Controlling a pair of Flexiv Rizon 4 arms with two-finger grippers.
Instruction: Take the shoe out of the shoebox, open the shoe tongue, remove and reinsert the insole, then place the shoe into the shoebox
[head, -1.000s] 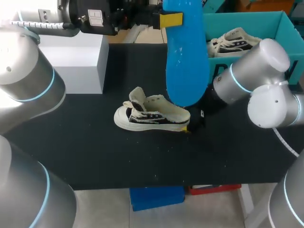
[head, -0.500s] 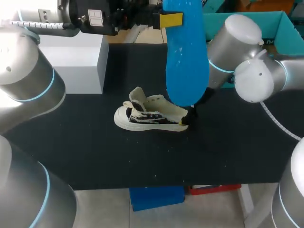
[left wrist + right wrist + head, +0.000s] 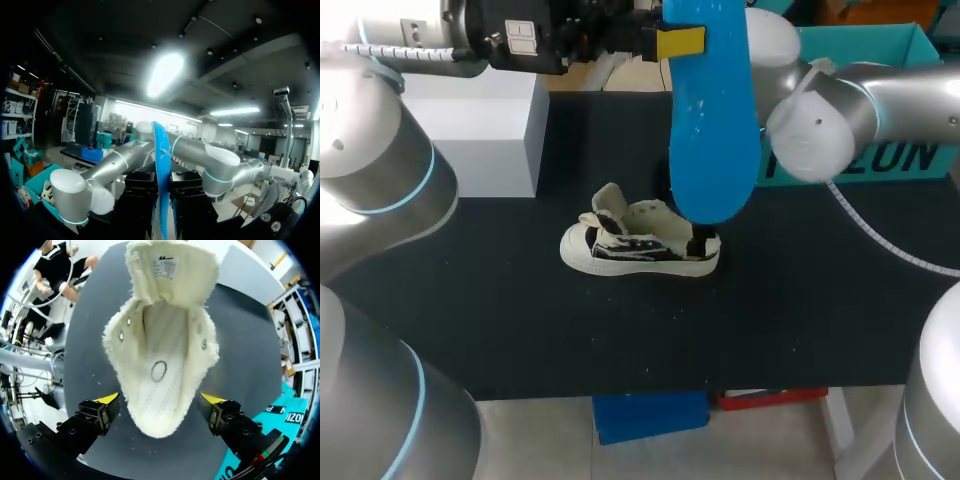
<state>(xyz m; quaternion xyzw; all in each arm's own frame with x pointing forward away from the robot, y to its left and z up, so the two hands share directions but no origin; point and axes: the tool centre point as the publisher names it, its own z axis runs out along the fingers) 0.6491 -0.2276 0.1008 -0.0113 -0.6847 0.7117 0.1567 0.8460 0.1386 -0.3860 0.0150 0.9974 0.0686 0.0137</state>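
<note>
A cream and black shoe (image 3: 640, 245) lies on its sole on the black table (image 3: 520, 330), tongue folded up. My left gripper (image 3: 680, 42) hangs high above the table, shut on the blue insole (image 3: 710, 110), which hangs downward in front of the shoe's heel. In the left wrist view the insole (image 3: 161, 170) stands edge-on between the fingers of the left gripper (image 3: 161, 205). My right arm (image 3: 815, 120) comes in over the back right; its gripper is hidden behind the insole. In the right wrist view the right gripper (image 3: 160, 405) is open and straddles the heel of the shoe (image 3: 165, 340), looking into its opening.
The teal shoebox (image 3: 885, 60) stands at the back right, partly behind my right arm, and its corner (image 3: 280, 410) shows beside the right gripper. A white box (image 3: 470, 130) sits at the back left. Blue and red items lie under the table's front edge.
My right arm has swung leftward and toward the back, bringing its open gripper up behind the shoe's heel. The left arm and the insole have stayed still, and the shoe has hardly moved.
</note>
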